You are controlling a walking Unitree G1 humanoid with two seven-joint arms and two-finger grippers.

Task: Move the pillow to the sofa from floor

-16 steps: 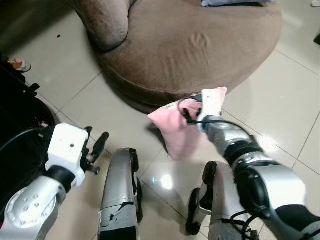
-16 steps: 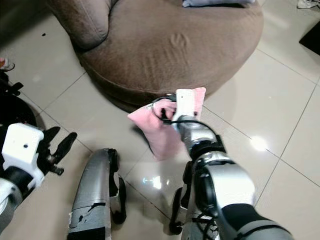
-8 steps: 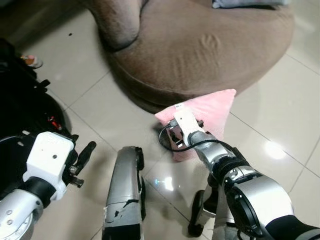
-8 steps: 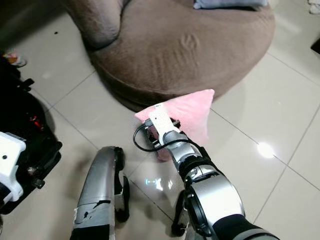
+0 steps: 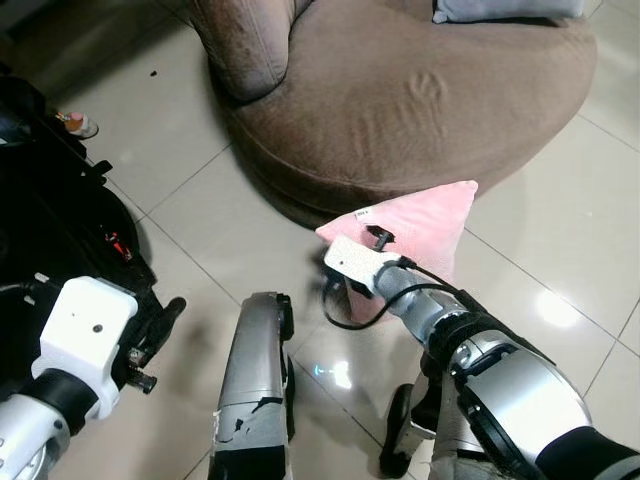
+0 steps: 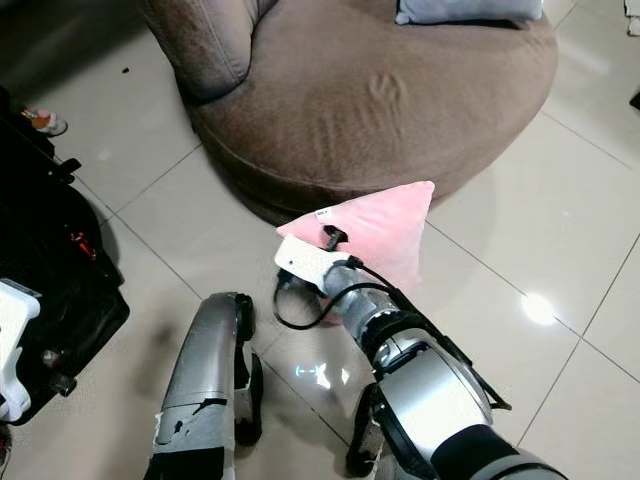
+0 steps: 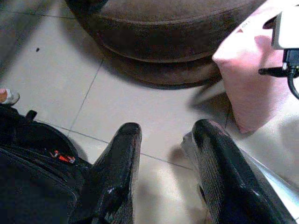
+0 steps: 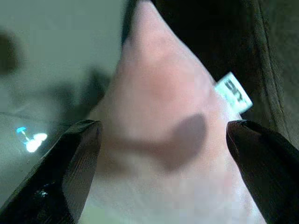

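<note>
Leaning against the round brown fabric sofa (image 5: 400, 110), the soft pink square pillow (image 5: 425, 235) is facing the right end effector (image 8: 163, 154), fingers spread apart.

even indoor light; glare spots shine on the glossy floor tiles (image 5: 545, 310). the right wrist view is soft and blurred, its pillow (image 8: 173, 154) shadowed.

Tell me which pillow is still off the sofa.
The pink pillow: it stands on the floor against the sofa, with the open right gripper at it. The grey pillow lies on the seat.
</note>
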